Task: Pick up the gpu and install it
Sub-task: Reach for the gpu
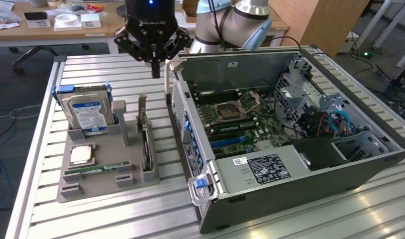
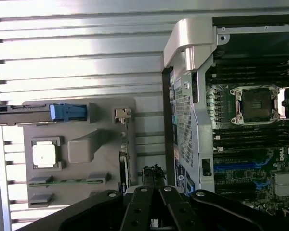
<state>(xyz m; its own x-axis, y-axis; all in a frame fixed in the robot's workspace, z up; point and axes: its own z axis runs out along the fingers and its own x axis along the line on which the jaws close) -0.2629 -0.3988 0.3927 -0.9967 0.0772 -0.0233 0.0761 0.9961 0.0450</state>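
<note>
Claw (image 1: 155,69): clenched on nothing, above bench (image 1: 89,69) gap between grey holder (image 1: 103,174) and computer case (image 1: 289,174). Gpu (image 1: 145,142): standing on edge in holder slot, apart from claw.

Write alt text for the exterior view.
The shut gripper hangs empty over the slatted table beside an open computer case. The gpu stands on edge in a grey holder, with a hard drive alongside.

The fingers (image 1: 155,67) are black, the tray (image 1: 106,186) grey, the motherboard (image 1: 239,124) green, the ribbed table (image 1: 103,69) silver.
</note>
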